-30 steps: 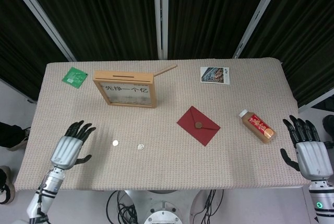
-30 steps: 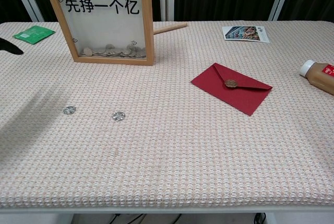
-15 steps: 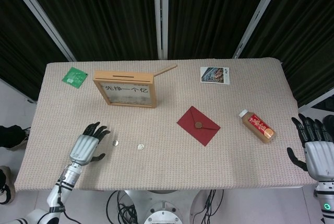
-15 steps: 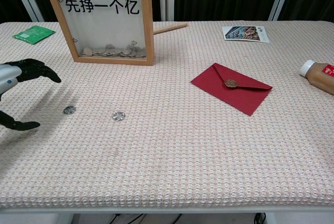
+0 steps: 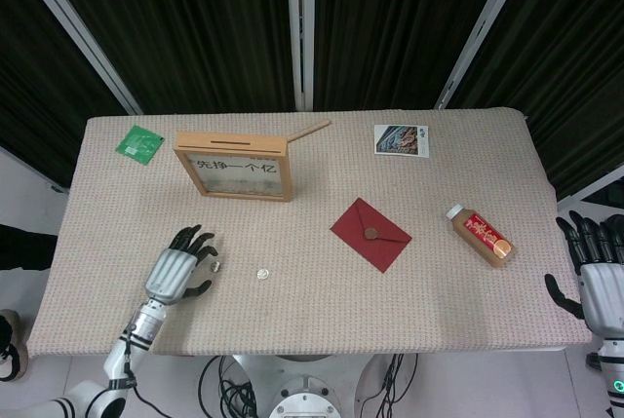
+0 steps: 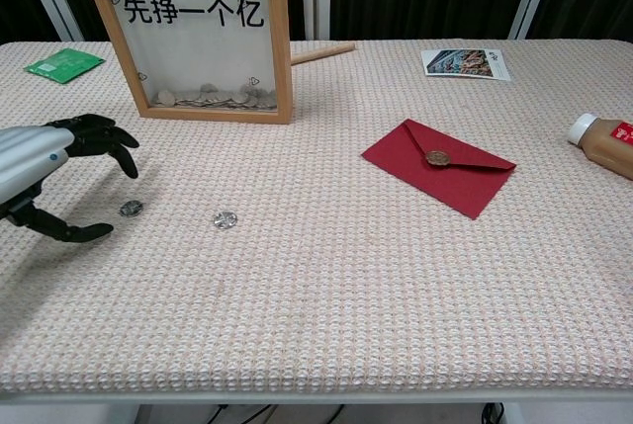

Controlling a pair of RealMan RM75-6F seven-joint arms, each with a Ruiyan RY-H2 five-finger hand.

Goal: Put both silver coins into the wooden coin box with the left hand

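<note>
While both small round silver coins lie flat on the woven beige tablecloth, nothing yet done; nearer coin (image 6: 131,209) just under the fingertips of the left hand (image 6: 59,172), other coin (image 6: 225,218) a little to its right, apart from it; neither picked up. Hovering over the nearer coin, fingers spread and curved, thumb low beside the cloth, nothing pinched; looks like the start of the first pickup. Behind the coins, upright, the glass-fronted wooden coin box (image 6: 194,34) with coins already heaped at its bottom; slot on top (image 5: 232,141). Still ahead, by this reading: two pickups, two drops. Further right, a dark red envelope (image 6: 439,165) and a brown drink bottle (image 5: 480,234); right hand (image 5: 599,276) spread, holding nothing, at the table's edge.
</note>
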